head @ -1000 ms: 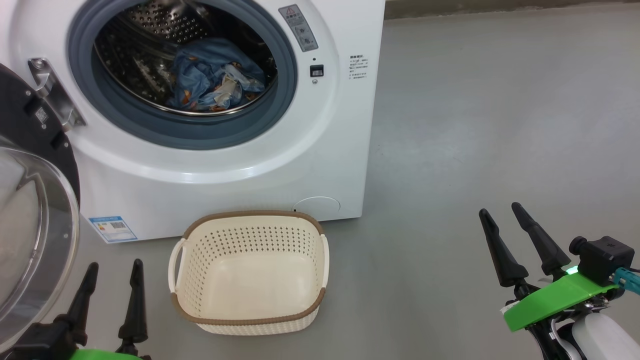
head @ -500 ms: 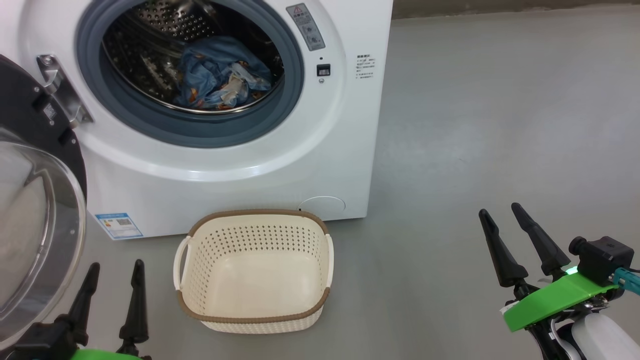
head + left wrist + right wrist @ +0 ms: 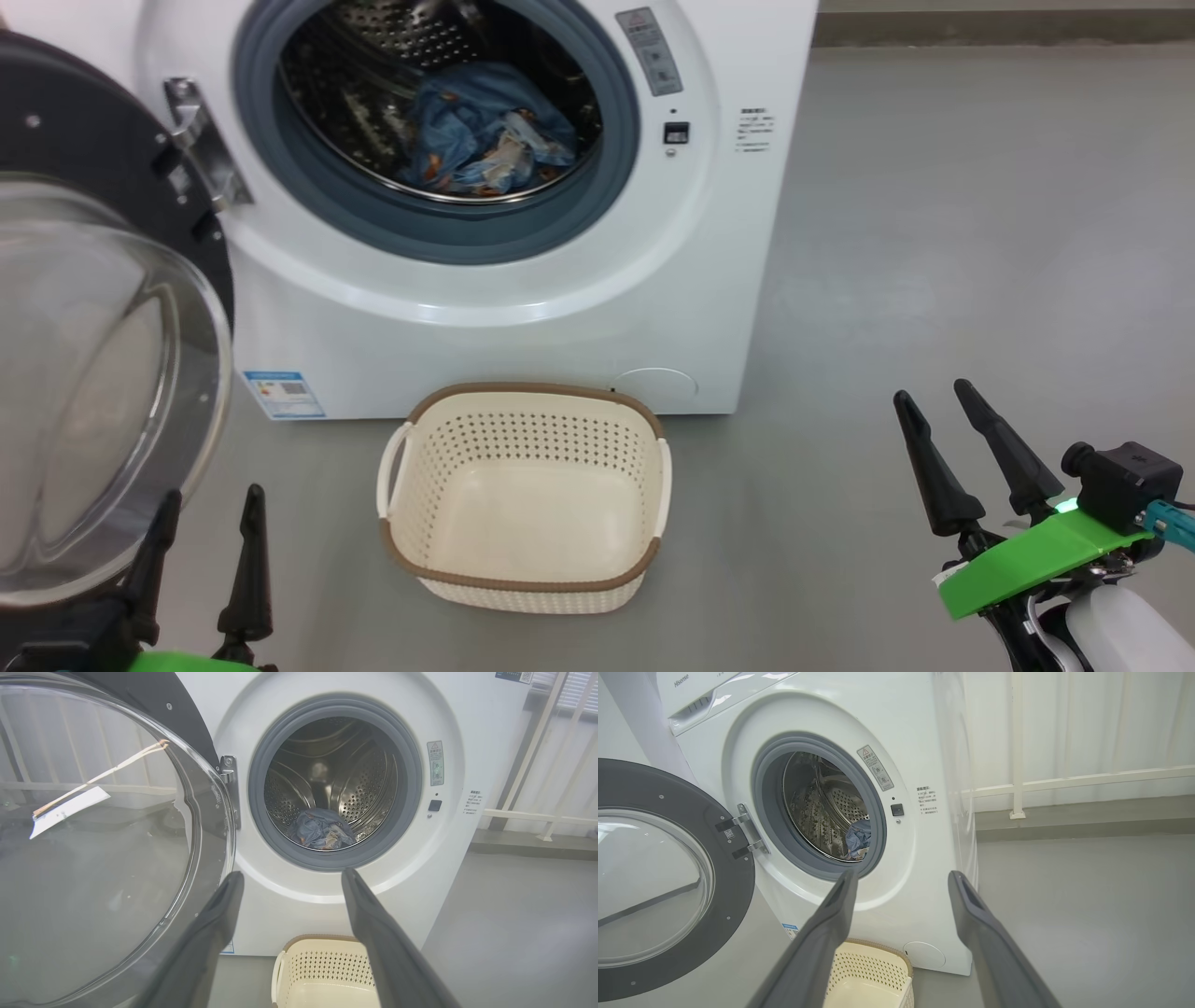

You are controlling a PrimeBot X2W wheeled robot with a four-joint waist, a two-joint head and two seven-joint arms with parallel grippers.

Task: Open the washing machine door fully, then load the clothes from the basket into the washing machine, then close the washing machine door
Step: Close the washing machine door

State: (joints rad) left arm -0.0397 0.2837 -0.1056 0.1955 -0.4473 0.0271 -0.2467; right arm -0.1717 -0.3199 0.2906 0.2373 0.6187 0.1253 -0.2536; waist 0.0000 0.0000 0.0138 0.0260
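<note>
Both released, empty: left pincer, right pincer. Head just swung toward the door beside the left pincer; clothes in, closing's next.

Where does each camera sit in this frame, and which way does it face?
Head view: high on the robot, looking down at the washing machine, its open door and the empty basket; left gripper and right gripper show, both open.
Left wrist view: low, facing straight into the drum at the clothes; its own fingers frame the bottom.
Right wrist view: low, off to the right, facing the machine at an angle; its own fingers show.
Shared: all three see the door, clothes and basket.
</note>
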